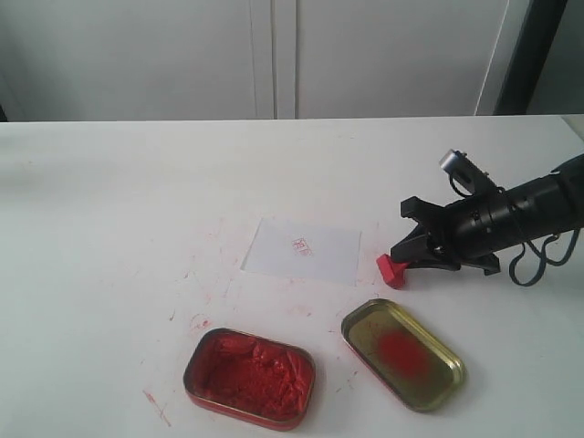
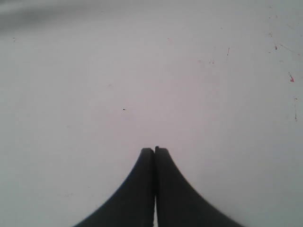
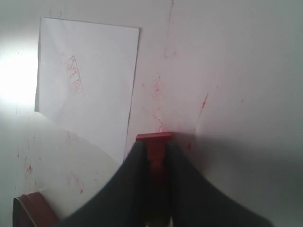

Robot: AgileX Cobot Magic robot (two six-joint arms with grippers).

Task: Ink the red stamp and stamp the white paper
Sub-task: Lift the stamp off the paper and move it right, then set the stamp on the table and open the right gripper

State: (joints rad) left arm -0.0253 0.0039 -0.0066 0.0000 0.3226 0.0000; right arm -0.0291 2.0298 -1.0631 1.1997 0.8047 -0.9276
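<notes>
**Red stamp held beside the printed paper**
Right pincer (image 3: 155,158) clamped on the red stamp (image 1: 392,271), low at the worktop (image 1: 137,201), just off the white paper (image 1: 306,249) and near the gold lid (image 1: 402,353). The paper bears one red print, so a stamping looks done; whether another dip in the tin of red paste (image 1: 249,377) remains cannot be told. Left pincer (image 2: 155,152) together, holding nothing.

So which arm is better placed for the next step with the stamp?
Right. The right gripper is shut on the red stamp, just beside the white paper, with the red ink tin nearby. The left gripper is shut, empty, over bare table.
</notes>
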